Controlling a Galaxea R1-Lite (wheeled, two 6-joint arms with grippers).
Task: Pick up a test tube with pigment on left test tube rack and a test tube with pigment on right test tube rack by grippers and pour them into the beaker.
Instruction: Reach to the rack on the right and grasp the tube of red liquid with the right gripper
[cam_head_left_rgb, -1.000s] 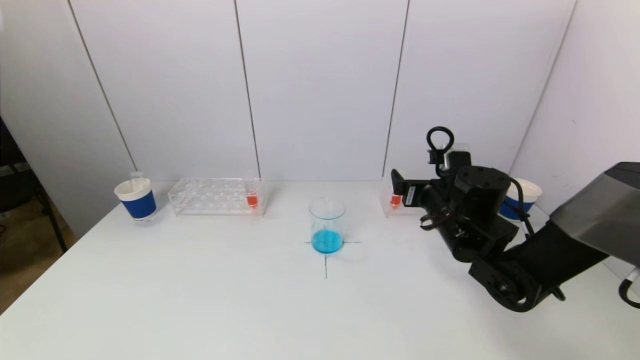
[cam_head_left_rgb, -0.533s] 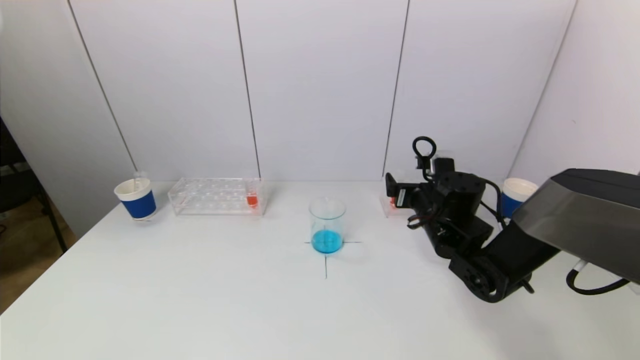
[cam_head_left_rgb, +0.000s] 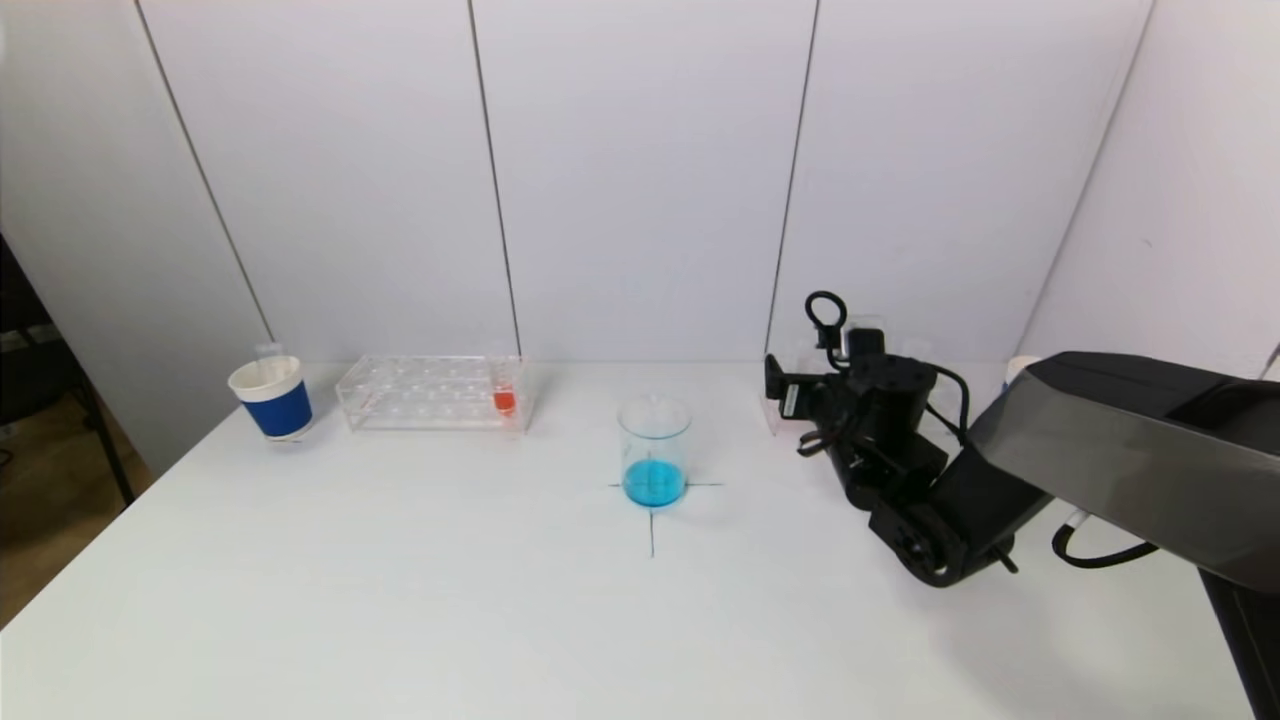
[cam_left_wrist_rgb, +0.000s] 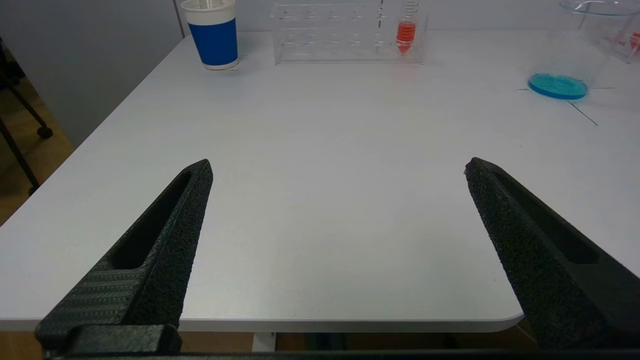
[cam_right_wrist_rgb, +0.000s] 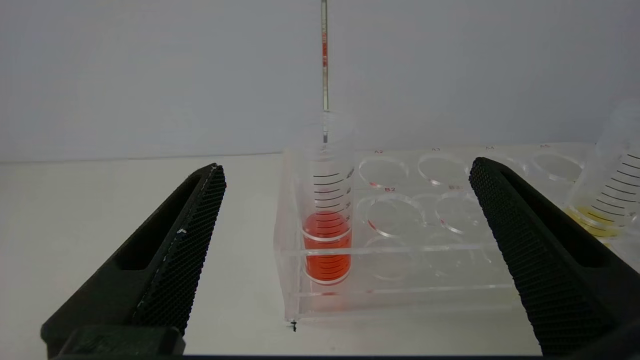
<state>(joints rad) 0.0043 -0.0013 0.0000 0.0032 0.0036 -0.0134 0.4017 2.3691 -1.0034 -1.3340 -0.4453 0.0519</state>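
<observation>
The clear left rack (cam_head_left_rgb: 432, 392) at the back left holds one test tube with orange pigment (cam_head_left_rgb: 504, 400) at its right end. The beaker (cam_head_left_rgb: 654, 450) with blue liquid stands mid-table on a drawn cross. My right gripper (cam_head_left_rgb: 785, 390) is open, level with the left end of the right rack (cam_right_wrist_rgb: 450, 260). Its fingers stand a little short of that rack's orange-pigment tube (cam_right_wrist_rgb: 327, 220), which is upright in the corner hole; in the head view the arm hides this tube. My left gripper (cam_left_wrist_rgb: 337, 167) is open and empty at the table's near edge, outside the head view.
A blue paper cup (cam_head_left_rgb: 272, 398) stands left of the left rack. Another cup's rim (cam_head_left_rgb: 1015, 368) peeks out behind my right arm. A tube with yellow liquid (cam_right_wrist_rgb: 607, 200) sits farther along the right rack. The wall rises just behind both racks.
My right arm has moved down and to the left, closer to the right rack, and now covers that rack's orange tube and most of the right cup in the head view.
</observation>
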